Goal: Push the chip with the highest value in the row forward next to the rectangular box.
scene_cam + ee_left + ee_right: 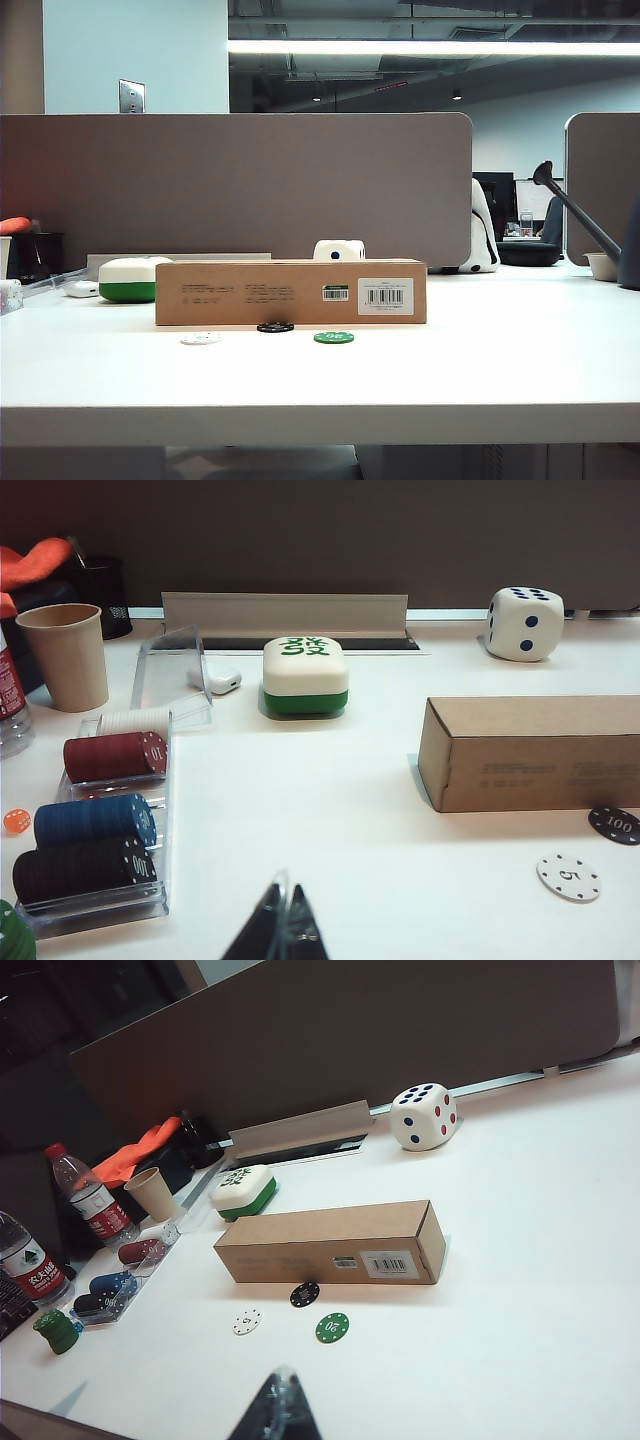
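Chip tray: a clear plastic rack (150,810) is sitting at the far left of the white bench (480,370), holding stacks of red, blue and dark chips.
Mahjong block: a large white-and-green tile-shaped block (305,675) is standing behind the box's left end.
White chip: a small flat round white poker chip (200,338) is lying at the left of the row, apart from the box.
Black chip: the small flat round black poker chip (275,326) marked 100 is lying just beside the front face of the long low brown cardboard box (290,292), ahead of the other two chips.
Green chip: a small flat round green poker chip (334,337) is lying at the right of the row.
Die: a big white die (424,1116) is resting behind the box.
Left gripper (281,930): hovering near the tray side, its jaws are sitting together.
Right gripper (277,1405): hanging above the bench in front of the chips, its jaws are sitting together.
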